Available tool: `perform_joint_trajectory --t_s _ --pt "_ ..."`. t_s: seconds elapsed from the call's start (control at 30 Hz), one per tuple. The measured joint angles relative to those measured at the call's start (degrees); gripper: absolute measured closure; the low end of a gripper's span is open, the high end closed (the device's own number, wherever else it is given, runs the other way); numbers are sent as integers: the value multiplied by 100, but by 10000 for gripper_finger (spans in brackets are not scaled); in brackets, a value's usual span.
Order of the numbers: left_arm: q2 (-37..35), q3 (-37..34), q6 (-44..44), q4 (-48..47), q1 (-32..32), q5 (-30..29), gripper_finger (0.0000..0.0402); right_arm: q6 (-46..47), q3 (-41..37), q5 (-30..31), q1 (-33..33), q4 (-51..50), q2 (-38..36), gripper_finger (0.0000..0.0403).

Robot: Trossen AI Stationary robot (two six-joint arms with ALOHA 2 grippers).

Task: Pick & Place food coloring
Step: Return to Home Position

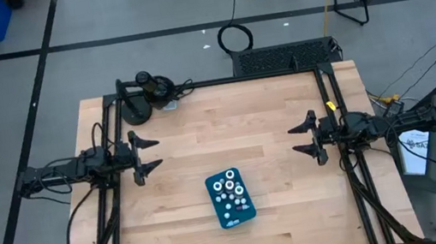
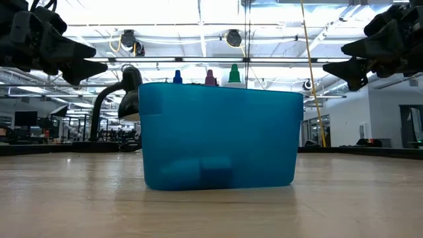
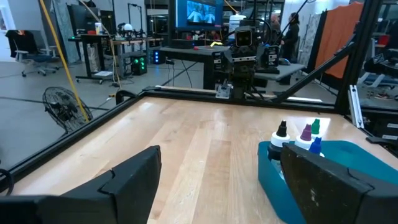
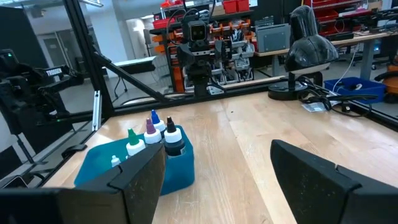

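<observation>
High view: the blue bin (image 1: 229,221) sits on the counter (image 1: 269,114), in the middle of its front half. The food coloring (image 1: 228,187) stands inside the bin, white caps up. In the low view, three bottle tips (blue, purple and green) show above the rim. Farther back, the left end effector (image 1: 156,152) is raised at the counter's left side and the right end effector (image 1: 294,140) at its right side, both well apart from the bin. Each has its fingers spread wide and holds nothing. A black desk lamp (image 1: 147,94) stands at the far left corner.
</observation>
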Motion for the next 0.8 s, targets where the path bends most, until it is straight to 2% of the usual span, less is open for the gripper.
perform_joint_trajectory --t_s 0.3,0.8 --pt "0 0 0 -2 -2 0 91 0 0 0 0 0 0 125" --pt "0 -2 2 -3 -1 0 77 0 0 0 0 0 0 124"
